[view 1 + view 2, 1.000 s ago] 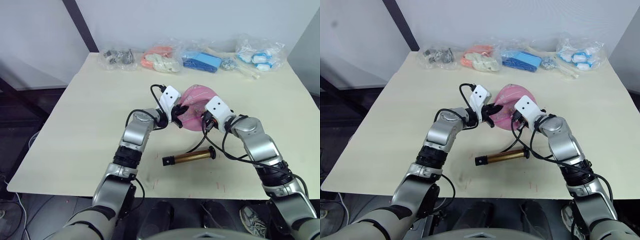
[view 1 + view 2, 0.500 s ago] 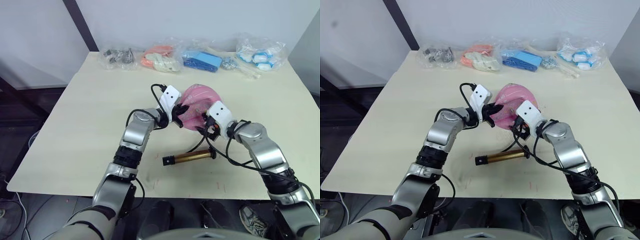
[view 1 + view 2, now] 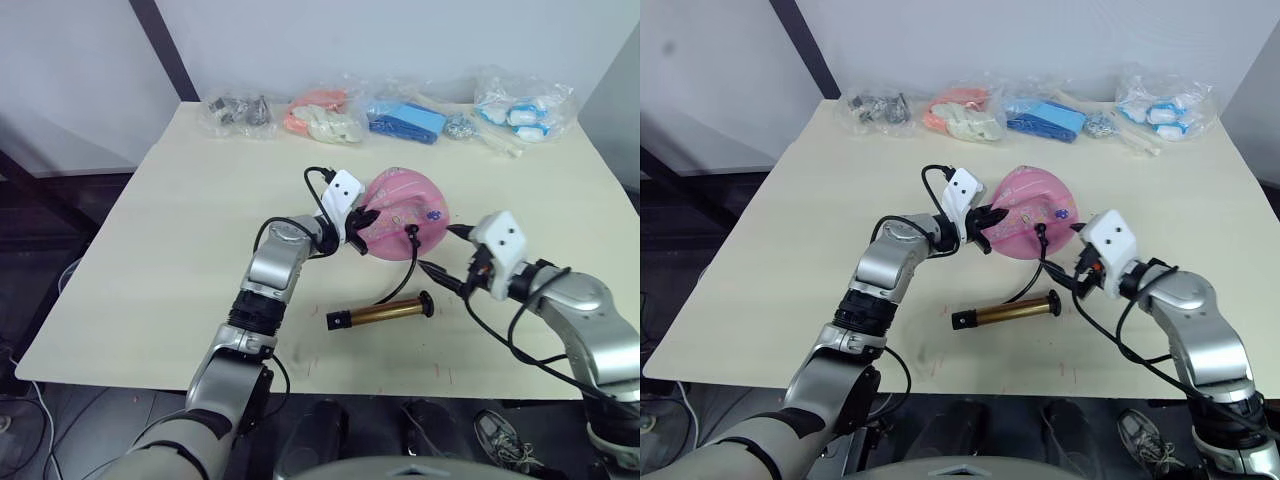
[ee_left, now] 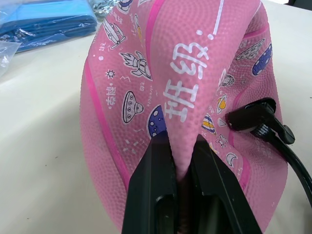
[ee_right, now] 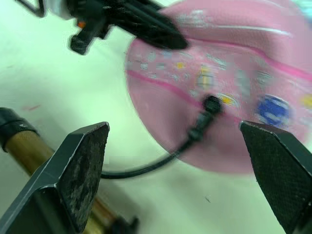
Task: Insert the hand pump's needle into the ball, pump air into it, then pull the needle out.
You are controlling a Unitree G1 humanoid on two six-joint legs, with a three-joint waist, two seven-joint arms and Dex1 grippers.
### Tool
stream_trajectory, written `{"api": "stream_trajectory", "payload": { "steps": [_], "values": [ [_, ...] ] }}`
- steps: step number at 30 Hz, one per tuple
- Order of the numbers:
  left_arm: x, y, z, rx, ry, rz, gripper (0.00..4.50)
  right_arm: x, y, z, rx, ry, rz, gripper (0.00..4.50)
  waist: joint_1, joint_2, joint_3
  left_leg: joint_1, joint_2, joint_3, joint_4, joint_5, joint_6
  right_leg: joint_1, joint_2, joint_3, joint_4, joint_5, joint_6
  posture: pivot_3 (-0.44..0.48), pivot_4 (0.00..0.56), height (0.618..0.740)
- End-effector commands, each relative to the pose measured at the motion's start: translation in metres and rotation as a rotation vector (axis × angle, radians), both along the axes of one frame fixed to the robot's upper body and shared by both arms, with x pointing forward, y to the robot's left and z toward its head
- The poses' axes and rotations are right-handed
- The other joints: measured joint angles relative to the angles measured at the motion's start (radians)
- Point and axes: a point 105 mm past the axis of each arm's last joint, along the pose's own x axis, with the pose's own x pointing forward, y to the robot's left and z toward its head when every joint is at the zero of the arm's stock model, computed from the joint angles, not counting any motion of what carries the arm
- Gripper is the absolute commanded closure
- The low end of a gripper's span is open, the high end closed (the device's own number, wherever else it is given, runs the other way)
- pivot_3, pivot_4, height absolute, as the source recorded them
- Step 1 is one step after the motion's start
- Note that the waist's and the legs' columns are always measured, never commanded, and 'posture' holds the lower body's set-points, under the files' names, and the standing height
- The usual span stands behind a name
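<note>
The pink ball (image 3: 405, 212), saggy and printed with cartoons, lies mid-table. My left gripper (image 3: 362, 222) is shut on a fold of its skin; the left wrist view shows both black fingers (image 4: 152, 195) pinching that fold of the ball (image 4: 185, 73). The needle's black fitting (image 3: 411, 231) sits against the ball with the pin itself hidden, as the right wrist view confirms (image 5: 210, 105). A black hose (image 3: 400, 290) runs down to the gold hand pump (image 3: 380, 314), lying flat in front of the ball. My right gripper (image 3: 446, 256) stands open to the right of the ball, holding nothing.
Several clear plastic bags line the table's far edge: grey parts (image 3: 238, 113), orange-white items (image 3: 325, 117), blue items (image 3: 405, 120), blue-white items (image 3: 520, 108). Bare tabletop (image 3: 190, 230) stretches to the left, and the front edge runs just in front of the pump.
My right gripper has opened, let go of the needle fitting at the ball and drawn back to the right. The left gripper keeps its pinch; the pump has not moved.
</note>
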Motion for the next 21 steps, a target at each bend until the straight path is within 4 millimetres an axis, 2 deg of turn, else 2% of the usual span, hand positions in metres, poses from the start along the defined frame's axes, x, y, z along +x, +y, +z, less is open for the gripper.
{"api": "stream_trajectory", "payload": {
  "steps": [1,9,15,21],
  "values": [
    [-0.005,-0.002,-0.027,0.044,0.092,-0.007,4.5,-0.021,-0.015,0.027,0.086,-0.126,0.059,0.02,0.002,0.0,0.0,0.0,0.0,0.0,0.0,0.0,0.0,0.0,0.0,0.0,0.0,0.0,0.0,0.0,0.15,0.74],
    [-0.005,-0.004,-0.026,0.046,0.084,-0.02,4.5,-0.051,-0.05,0.032,0.164,-0.153,0.134,0.02,0.001,-0.001,0.001,0.0,0.0,0.002,0.003,0.0,0.001,0.001,0.0,0.001,0.001,0.0,0.0,0.0,0.15,0.74],
    [-0.007,-0.005,-0.022,0.04,0.073,-0.033,4.5,-0.058,-0.067,0.031,0.162,-0.18,0.12,0.02,0.001,-0.001,0.001,0.001,0.0,0.004,0.004,-0.001,0.002,0.002,0.0,0.003,0.001,0.001,-0.001,0.0,0.15,0.74],
    [-0.007,-0.006,-0.016,0.032,0.054,-0.044,1.98,-0.059,-0.07,0.027,0.16,-0.195,0.113,0.0,0.0,-0.002,0.002,0.0,0.0,0.005,0.005,-0.001,0.002,0.001,0.001,0.004,0.001,0.001,-0.002,0.0,0.15,0.74]
  ]
}}
